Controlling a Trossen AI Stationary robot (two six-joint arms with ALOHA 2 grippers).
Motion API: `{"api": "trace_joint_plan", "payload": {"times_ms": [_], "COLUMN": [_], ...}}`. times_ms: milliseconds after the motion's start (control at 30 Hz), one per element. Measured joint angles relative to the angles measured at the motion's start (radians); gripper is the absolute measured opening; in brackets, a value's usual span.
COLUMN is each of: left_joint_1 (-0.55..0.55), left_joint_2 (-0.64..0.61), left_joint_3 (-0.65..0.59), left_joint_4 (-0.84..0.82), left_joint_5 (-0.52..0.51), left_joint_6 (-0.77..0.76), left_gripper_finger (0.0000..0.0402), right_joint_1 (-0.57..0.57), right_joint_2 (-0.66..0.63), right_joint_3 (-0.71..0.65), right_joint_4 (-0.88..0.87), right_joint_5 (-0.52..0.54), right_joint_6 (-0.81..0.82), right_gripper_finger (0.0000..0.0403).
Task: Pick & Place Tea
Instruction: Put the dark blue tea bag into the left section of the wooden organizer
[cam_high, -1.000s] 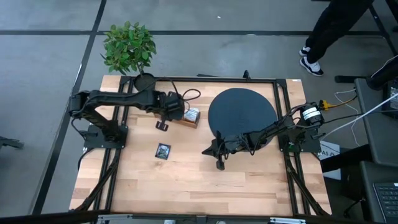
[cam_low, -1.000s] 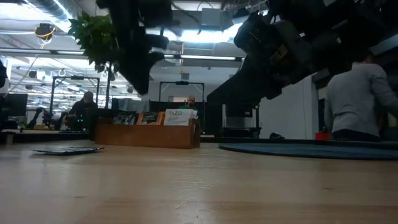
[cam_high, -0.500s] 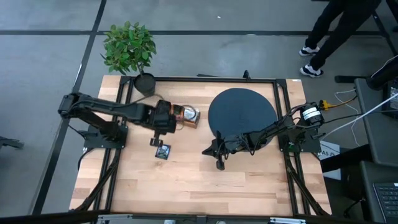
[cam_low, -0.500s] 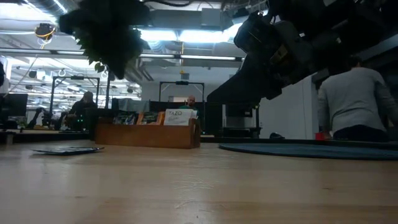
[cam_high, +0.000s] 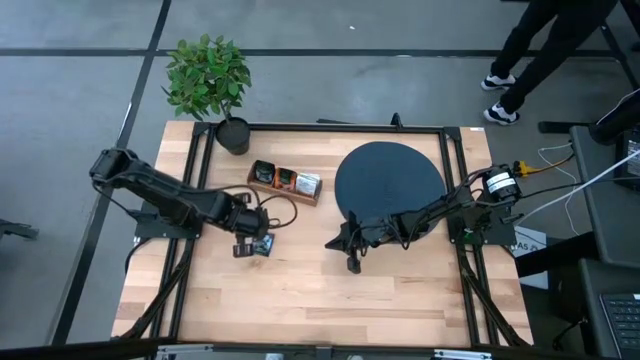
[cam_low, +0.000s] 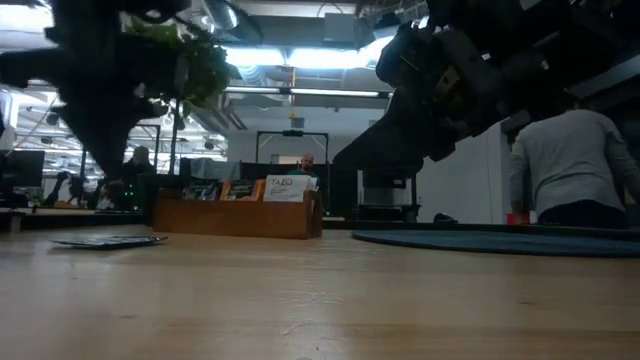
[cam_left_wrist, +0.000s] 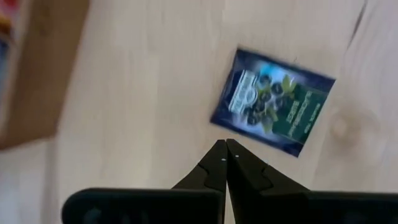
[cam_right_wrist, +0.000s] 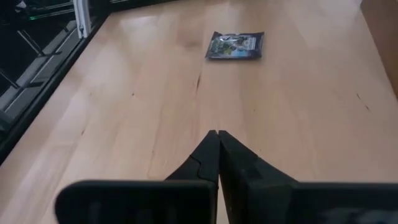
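On bare wood, dark green-printed sachet (cam_left_wrist: 273, 111)

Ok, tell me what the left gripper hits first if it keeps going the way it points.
Most likely the dark tea sachet lying flat on the table: the shut left gripper aims at its near edge, though how high it hangs above the wood is unclear.

- My right claw (cam_right_wrist: 217, 134) sits low in front of me, its two dark fingers pressed tip to tip, nothing between them.
- Light wooden counter (cam_right_wrist: 155, 93) stretches ahead, grain lines and small knots showing.
- One dark tea sachet (cam_right_wrist: 236, 45) with green print lies flat, well apart from my fingertips.
- A black frame rail (cam_right_wrist: 62, 53) runs along the counter's edge.
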Motion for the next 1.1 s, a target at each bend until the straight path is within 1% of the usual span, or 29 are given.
{"api": "trace_joint_plan", "payload": {"times_ms": [200, 333, 467, 533, 767, 967, 1100], "left_joint_1": [-0.033, -0.055, -0.073, -0.079, -0.098, -0.098, -0.099], "left_joint_2": [0.0, 0.0, 0.015, 0.029, 0.113, 0.211, 0.251], "left_joint_3": [-0.08, -0.128, -0.167, -0.178, -0.183, -0.177, -0.181], "left_joint_4": [0.079, 0.21, 0.316, 0.331, 0.392, 0.567, 0.757], "left_joint_5": [0.008, 0.029, 0.042, 0.054, 0.093, 0.117, 0.12], "left_joint_6": [-0.087, -0.091, -0.107, -0.118, -0.135, -0.175, -0.225], "left_gripper_finger": [0.0002, 0.0002, 0.0002, 0.0002, 0.0002, 0.0002, 0.0003], "right_joint_1": [0.02, 0.035, 0.051, 0.057, 0.059, 0.059, 0.059], "right_joint_2": [0.0, 0.0, 0.0, 0.0, 0.0, 0.0, 0.0], "right_joint_3": [0.0, 0.0, 0.0, 0.0, 0.0, 0.0, 0.0], "right_joint_4": [-0.004, -0.003, -0.003, -0.003, -0.003, -0.004, -0.004], "right_joint_5": [0.0, 0.001, 0.038, 0.053, 0.055, 0.055, 0.055], "right_joint_6": [0.005, 0.005, 0.005, 0.005, 0.013, 0.014, 0.025], "right_gripper_finger": [0.001, 0.001, 0.0007, 0.0007, 0.0012, 0.0006, 0.0013]}}
